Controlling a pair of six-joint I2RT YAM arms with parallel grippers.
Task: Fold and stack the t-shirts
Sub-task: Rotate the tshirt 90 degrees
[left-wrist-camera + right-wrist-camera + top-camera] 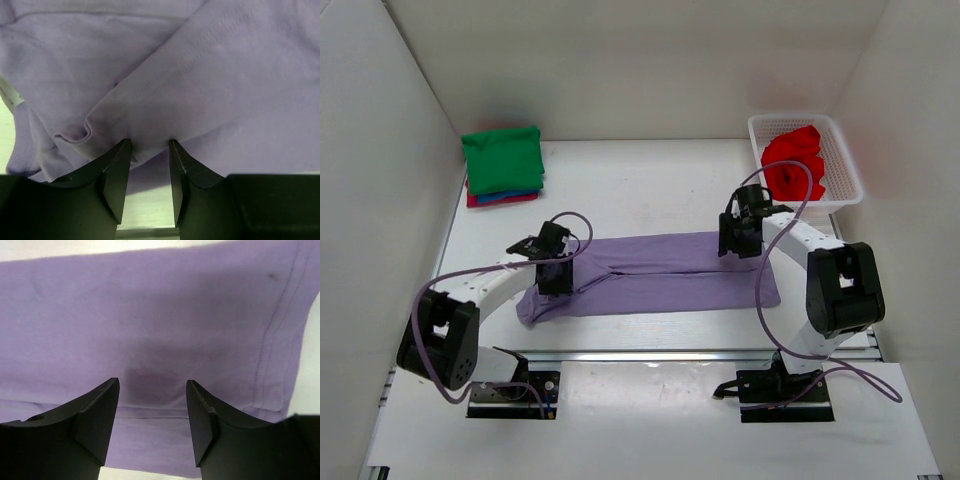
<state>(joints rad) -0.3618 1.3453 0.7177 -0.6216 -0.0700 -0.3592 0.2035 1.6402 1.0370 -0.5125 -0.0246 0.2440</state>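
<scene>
1. T-shirts stack [502, 165], green piece on top, is sitting folded at the table's [640, 185] far left corner.
2. Left gripper [150, 142], fingers spread, is pointing at the lavender t-shirt's [660, 275] left end.
3. Lavender t-shirt is lying folded lengthwise along the near edge.
4. Right gripper [152, 382], fingers spread, is poised over its right end.
5. Red t-shirt [795, 165] is lying crumpled in the white basket [847, 160], far right corner.
</scene>
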